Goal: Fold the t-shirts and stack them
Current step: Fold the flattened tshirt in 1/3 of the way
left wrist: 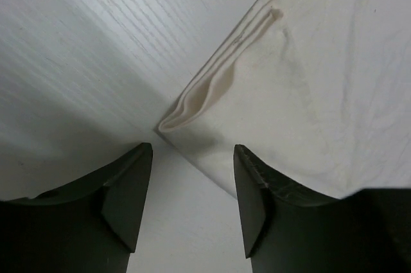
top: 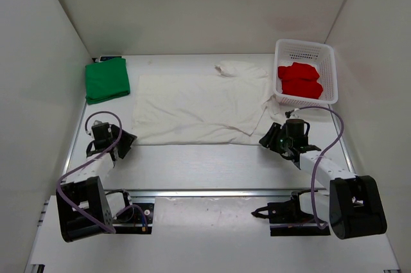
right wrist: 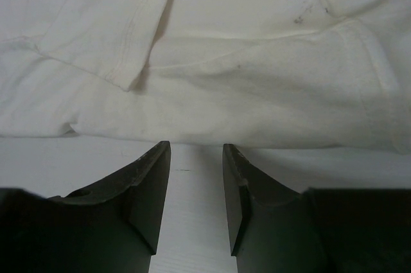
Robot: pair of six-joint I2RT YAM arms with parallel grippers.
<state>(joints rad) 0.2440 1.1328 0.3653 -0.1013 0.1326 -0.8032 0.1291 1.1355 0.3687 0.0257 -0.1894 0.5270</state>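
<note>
The left gripper (left wrist: 192, 157) stands with its jaws well apart and nothing between them; bare table (left wrist: 77, 42) and a bit of the off-white t-shirt's edge show in the gap. Just ahead of its fingertips lies the near left corner of the off-white t-shirt (left wrist: 321, 93), a folded, doubled edge running away ahead and to the right; the corner is close to the tips but not touching them.

The right gripper (right wrist: 196, 151) also has its jaws parted, somewhat narrower, and grips nothing. The near hem of the same shirt (right wrist: 225, 42) runs straight across just beyond its fingertips, with a sleeve edge folded over ahead and to the left; whether the tips brush the hem cannot be told.

From above, the off-white t-shirt (top: 199, 106) lies spread flat between and beyond the two grippers, the left gripper (top: 119, 141) at its near left corner, the right gripper (top: 273, 137) at its near right corner. The green t-shirt (top: 107, 80) sits folded well beyond the left gripper; the red t-shirt (top: 300, 80) lies bunched in a white basket (top: 307, 47) beyond the right gripper.
</note>
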